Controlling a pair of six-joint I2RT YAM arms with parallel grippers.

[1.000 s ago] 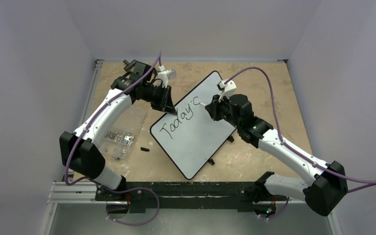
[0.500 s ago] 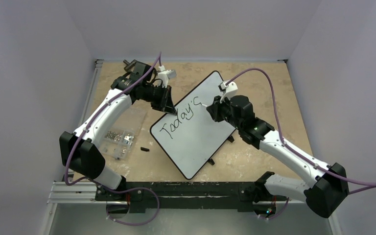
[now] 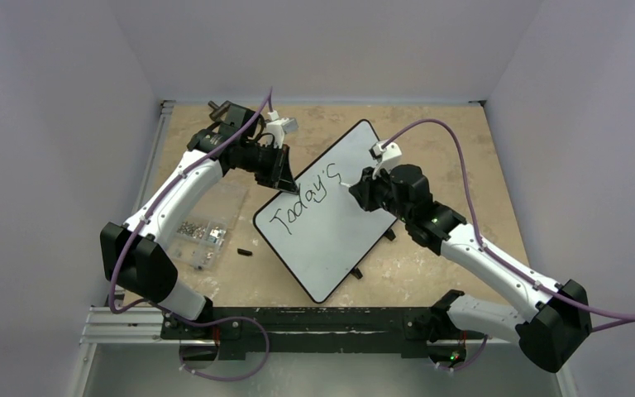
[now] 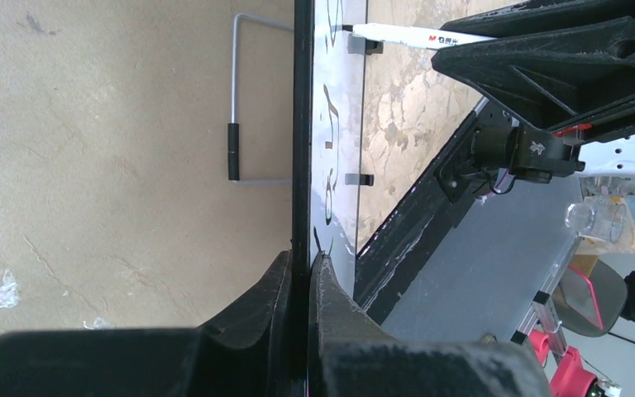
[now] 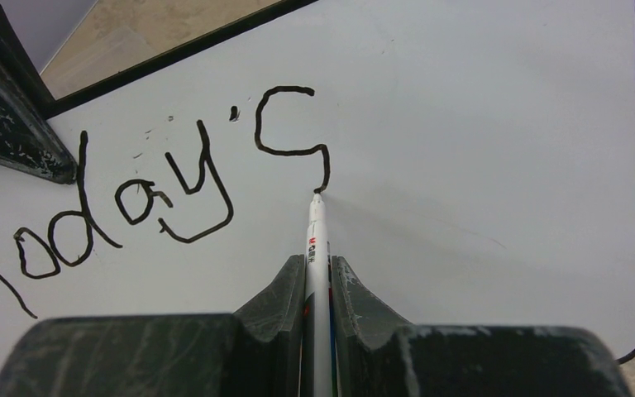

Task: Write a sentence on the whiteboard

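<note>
Table: tan, mottled top.
Whiteboard: turned diagonally mid-table, between the two arms.
Clear box of screws: left of the board, apart from it.
Left gripper: I see its jaws pinching the board's black rim at the far-left edge.
Right gripper: jaws clamped on a white marker, tip touching the board.
Sentence: I read "Today's"; the tip sits at the tail of the last letter.
Small black piece: on the table between box and board.
</note>
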